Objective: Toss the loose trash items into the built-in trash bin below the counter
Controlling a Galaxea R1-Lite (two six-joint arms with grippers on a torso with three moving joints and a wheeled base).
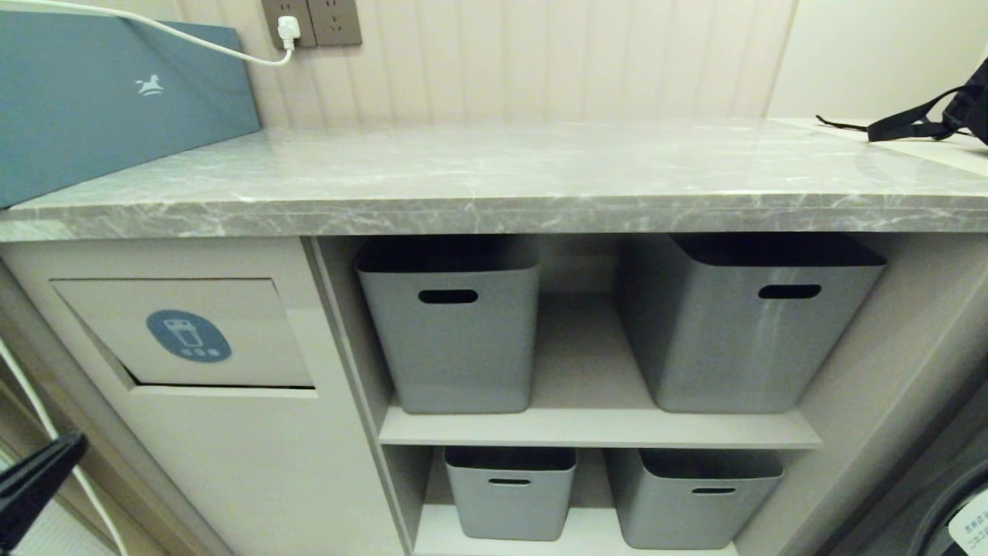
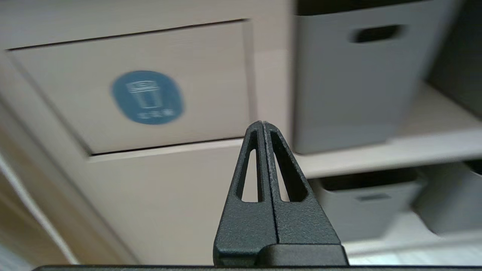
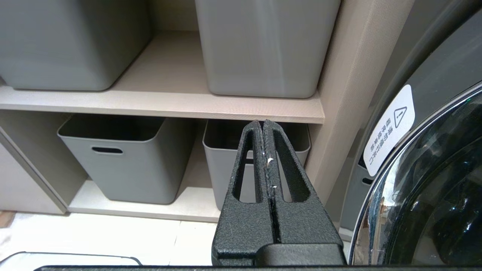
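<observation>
Counter [image 1: 494, 166] bare of trash items, none seen anywhere; bin flap [image 1: 185, 333] shut; left gripper [image 2: 262, 126] and right gripper [image 3: 263, 124] pressed together, nothing held; task judged complete.

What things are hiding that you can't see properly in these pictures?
- Inside the trash bin: its flap is shut in the head view, so any trash in there is hidden.
- Inside the grey tubs: their own walls and the shelves above block the view.
- Left claw: the head view's edge cuts it off; the left wrist view shows it shut, empty.
- Sticker: the small writing is blurred in the left wrist view.
- Black strap: cut off at the right edge.
</observation>
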